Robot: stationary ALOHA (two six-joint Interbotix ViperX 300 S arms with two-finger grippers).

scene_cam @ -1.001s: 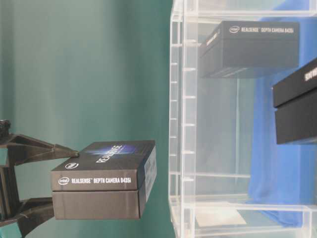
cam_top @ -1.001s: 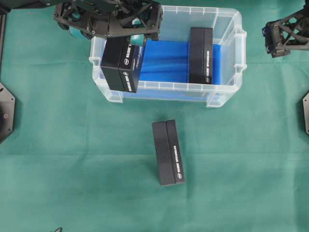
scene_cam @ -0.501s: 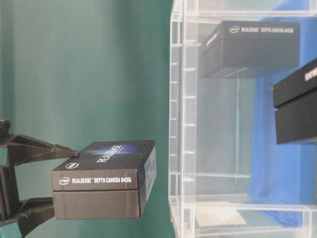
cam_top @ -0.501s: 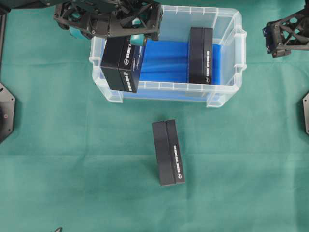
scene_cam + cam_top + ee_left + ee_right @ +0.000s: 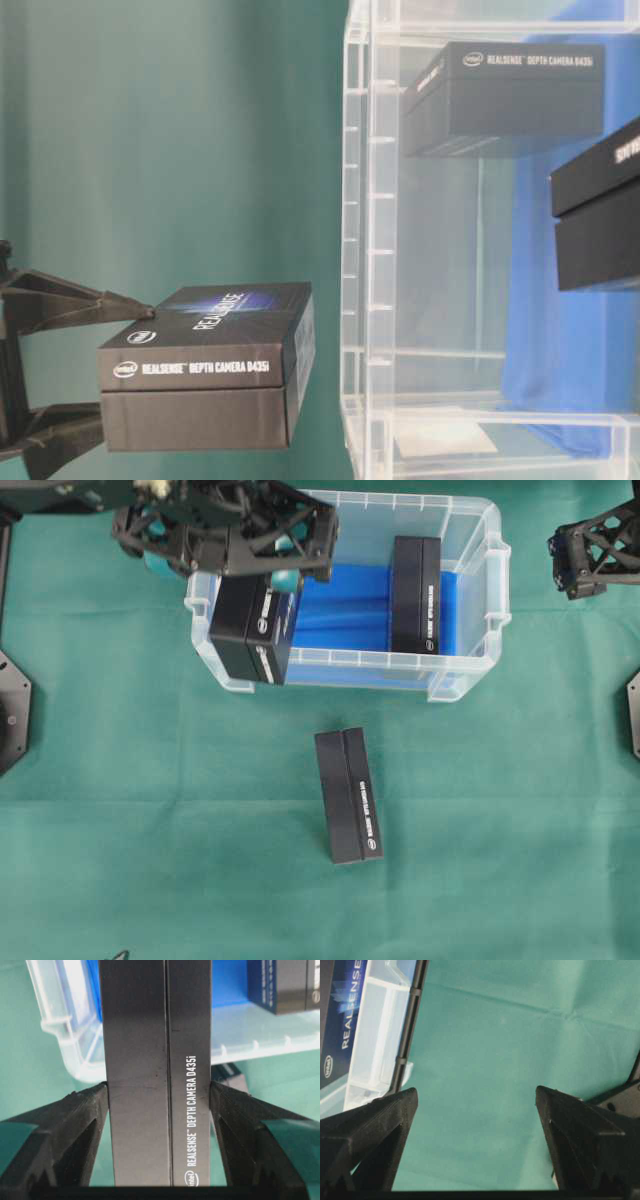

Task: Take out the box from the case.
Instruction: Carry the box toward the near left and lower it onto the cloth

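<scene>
From overhead, the case sits on the green cloth toward the far side, its blue lining showing through the open top; the left gripper is clamped on a black box that hangs over the case's left end, overlapping the near-left rim, while a second box stands on edge inside the case toward its right side, and a third box lies on the cloth in front of the case, well apart from it; the right gripper hovers beyond the case's right end, over bare cloth. In the table-level view, which is turned on its side, the held box sits between the two dark fingers of the left gripper, outside the clear wall of the case, with the box inside the case visible through the plastic and part of another black box at the right edge. The left wrist camera shows both fingers pressed flat against the long sides of the box, the case rim beyond it. The right wrist camera shows the right gripper with its fingers wide apart and nothing between them but cloth, the case's corner at upper left
</scene>
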